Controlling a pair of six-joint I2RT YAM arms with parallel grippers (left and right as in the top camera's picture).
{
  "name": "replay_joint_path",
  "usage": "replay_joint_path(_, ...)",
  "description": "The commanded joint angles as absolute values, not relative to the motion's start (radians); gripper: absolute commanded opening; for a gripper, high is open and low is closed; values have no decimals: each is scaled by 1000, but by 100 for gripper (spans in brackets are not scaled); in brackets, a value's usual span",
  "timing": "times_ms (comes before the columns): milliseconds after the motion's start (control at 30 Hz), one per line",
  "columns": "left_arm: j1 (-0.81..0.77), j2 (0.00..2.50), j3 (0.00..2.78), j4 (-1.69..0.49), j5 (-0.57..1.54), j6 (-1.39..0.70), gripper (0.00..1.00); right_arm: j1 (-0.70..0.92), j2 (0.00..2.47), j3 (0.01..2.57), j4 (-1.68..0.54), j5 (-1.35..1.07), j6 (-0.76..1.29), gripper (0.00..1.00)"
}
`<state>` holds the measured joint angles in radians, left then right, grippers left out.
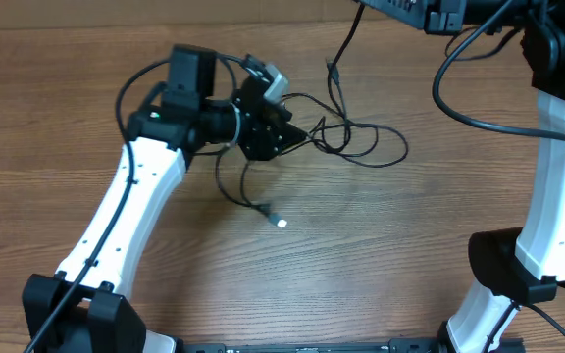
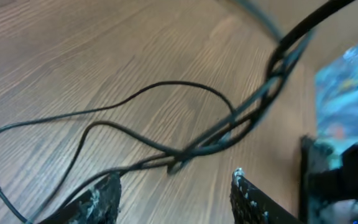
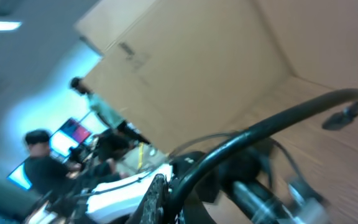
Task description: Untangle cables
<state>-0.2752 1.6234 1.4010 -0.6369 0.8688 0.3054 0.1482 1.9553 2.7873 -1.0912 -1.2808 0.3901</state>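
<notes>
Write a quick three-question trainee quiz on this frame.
1. True or false: the jaws of the left gripper stand apart.
2. The white-tipped plug lies: A) on the table; B) inside a box; C) hanging in the air.
3. Which arm reaches to the cables?
Key: 1 true; 2 A; 3 the left.

Overhead evenly bright, sharp, faint shadows; left wrist's cables (image 2: 194, 149) blur toward the top; right wrist smeared, bluish.
</notes>
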Motion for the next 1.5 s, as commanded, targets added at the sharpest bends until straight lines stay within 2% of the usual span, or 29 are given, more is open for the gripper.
replay_joint_path(0,-302,1657,1396,-629,808,382,56,188,1939,2807,-1019,-1367,509,4)
replay_joint_path(167,-305,1671,1396,-624,808,382,55,245,1939,2807,-928,-1367,581,4)
replay_joint_path(200,-305,1672,1396,-624,807,382,43,253,1939,2807,-928,-1365,587,4)
replay_joint_path(233,-305,1672,1396,-624,800,382,17,260,1940,2807,-928,-1366,600,4)
replay_joint_path(267,-305,1672,1396,-625,781,380,4,268,1940,2807,-928,-1366,603,4)
replay_joint_path(500,-230,1671,1396,-635,603,237,4,223,1942,2807,-935,-1363,602,4)
replay_joint_path(733,15,1642,1398,-756,825,224,4,100,1942,2783,-952,-1362,594,4)
replay_joint_path(867,101,1590,1400,-841,828,254,4,49,1942,2737,-965,-1332,547,4)
replay_joint_path(1000,150,1517,1404,-890,826,289,4,-11,1942,2690,-1108,-1179,434,4)
replay_joint_path(1200,197,1387,1413,-893,801,291,4,-81,1943,2669,-1403,-791,192,4)
replay_joint_path(1467,216,1328,1551,-923,802,258,4,-134,1943,2669,-1475,-532,154,4)
